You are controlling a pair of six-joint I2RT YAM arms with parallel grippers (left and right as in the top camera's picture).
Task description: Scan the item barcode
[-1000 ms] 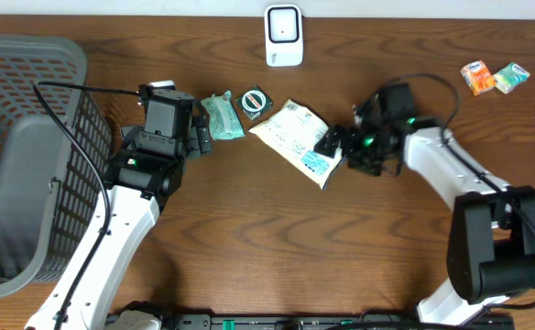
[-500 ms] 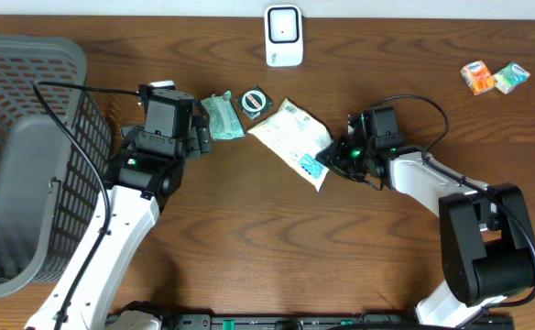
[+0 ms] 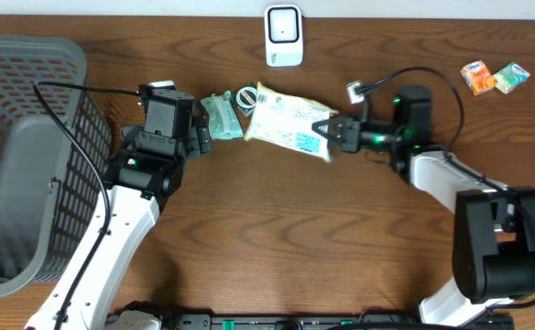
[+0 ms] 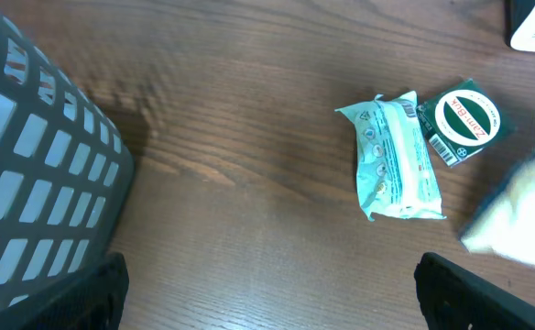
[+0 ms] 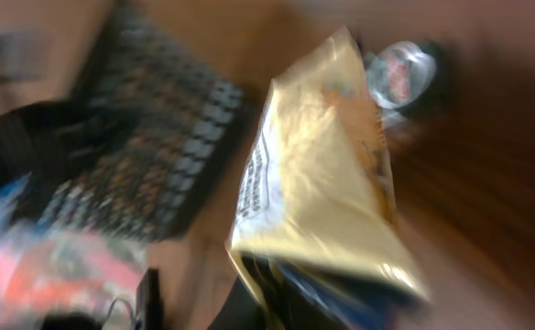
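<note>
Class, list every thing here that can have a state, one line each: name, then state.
left gripper: open, holding nothing
right gripper: shut on the snack bag
snack bag: held by one end
green packet: lying flat, untouched
square dark-green packet: lying flat, label up
scanner: free, untouched
basket: upright, open-topped

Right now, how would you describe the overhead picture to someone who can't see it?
The right gripper is clamped on one end of a pale snack bag at the middle of a wooden table, with a white scanner at the far edge. The left gripper sits open beside a mint-green packet, with a grey basket at the left.
</note>
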